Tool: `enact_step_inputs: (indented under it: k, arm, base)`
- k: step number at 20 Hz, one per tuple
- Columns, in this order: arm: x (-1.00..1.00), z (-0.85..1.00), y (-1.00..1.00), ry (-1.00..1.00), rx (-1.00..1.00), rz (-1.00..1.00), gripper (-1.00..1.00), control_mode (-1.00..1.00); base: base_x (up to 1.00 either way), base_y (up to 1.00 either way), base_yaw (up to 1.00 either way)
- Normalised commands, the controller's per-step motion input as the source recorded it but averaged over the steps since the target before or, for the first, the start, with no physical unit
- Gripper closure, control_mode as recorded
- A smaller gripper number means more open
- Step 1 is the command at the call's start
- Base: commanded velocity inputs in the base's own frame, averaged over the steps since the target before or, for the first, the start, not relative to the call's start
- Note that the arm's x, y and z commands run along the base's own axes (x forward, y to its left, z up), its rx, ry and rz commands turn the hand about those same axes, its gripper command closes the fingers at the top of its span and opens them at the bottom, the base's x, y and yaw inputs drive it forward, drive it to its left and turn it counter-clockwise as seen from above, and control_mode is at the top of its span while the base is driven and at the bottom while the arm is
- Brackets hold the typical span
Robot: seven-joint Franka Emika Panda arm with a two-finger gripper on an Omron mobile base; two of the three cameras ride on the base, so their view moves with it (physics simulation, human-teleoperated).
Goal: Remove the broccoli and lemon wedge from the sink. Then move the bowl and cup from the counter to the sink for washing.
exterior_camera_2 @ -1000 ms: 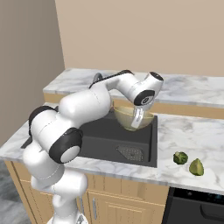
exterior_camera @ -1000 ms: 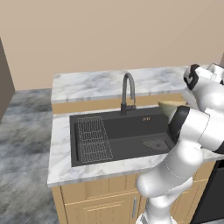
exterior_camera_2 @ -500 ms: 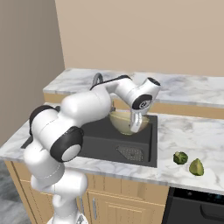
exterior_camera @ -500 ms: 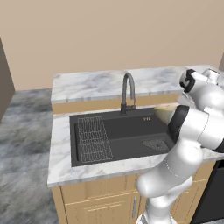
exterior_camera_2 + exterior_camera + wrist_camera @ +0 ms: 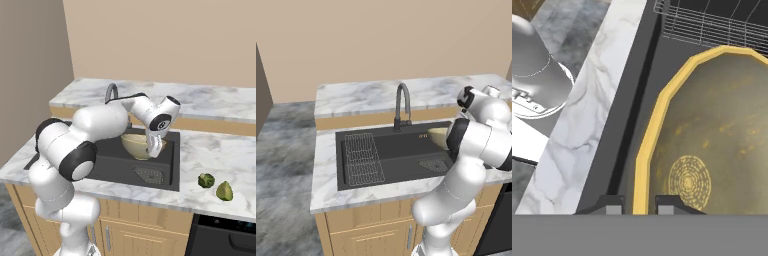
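My gripper (image 5: pixel 156 147) is shut on the rim of the tan-yellow bowl (image 5: pixel 135 145), which hangs tilted inside the right end of the black sink (image 5: pixel 112 156). In the hand view the yellow rim of the bowl (image 5: pixel 712 130) runs between my two fingertips (image 5: pixel 610 205), with the gripper (image 5: pixel 639 205) astride it. From the left base camera, part of the bowl (image 5: pixel 437 136) peeks out behind my arm over the sink (image 5: pixel 401 150). The broccoli (image 5: pixel 205 180) and the lemon wedge (image 5: pixel 224 191) lie side by side on the counter (image 5: pixel 220 152) right of the basin. The cup is out of view.
A wire grid rack (image 5: pixel 362 157) fills the sink's left part and shows beyond the bowl as the rack (image 5: pixel 712 25). The drain strainer (image 5: pixel 148 174) lies below the bowl. The dark faucet (image 5: pixel 401 105) stands behind the basin. A dark appliance front (image 5: pixel 225 235) sits under the counter's right end.
The gripper has carried the bowl lower and further into the basin, away from its right edge. The grip on the rim has not changed.
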Motion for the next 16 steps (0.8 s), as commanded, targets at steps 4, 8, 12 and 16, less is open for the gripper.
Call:
enact_step_inputs:
  k: [4,8,12,16]
  arm:
    - [0.02,-0.25,0.0,0.0,0.01,0.06,1.0,-1.0]
    - [0.06,-0.25,0.0,0.0,0.0,0.04,1.0,-1.0]
    - [0.13,-0.21,0.05,0.0,0.01,0.01,1.0,-1.0]
    - [0.14,-0.21,0.12,0.0,0.01,0.01,1.0,-1.0]
  base:
    - [0.0,0.0,0.0]
    - [0.0,0.0,0.0]
    - [0.0,0.0,0.0]
    - [0.0,0.0,0.0]
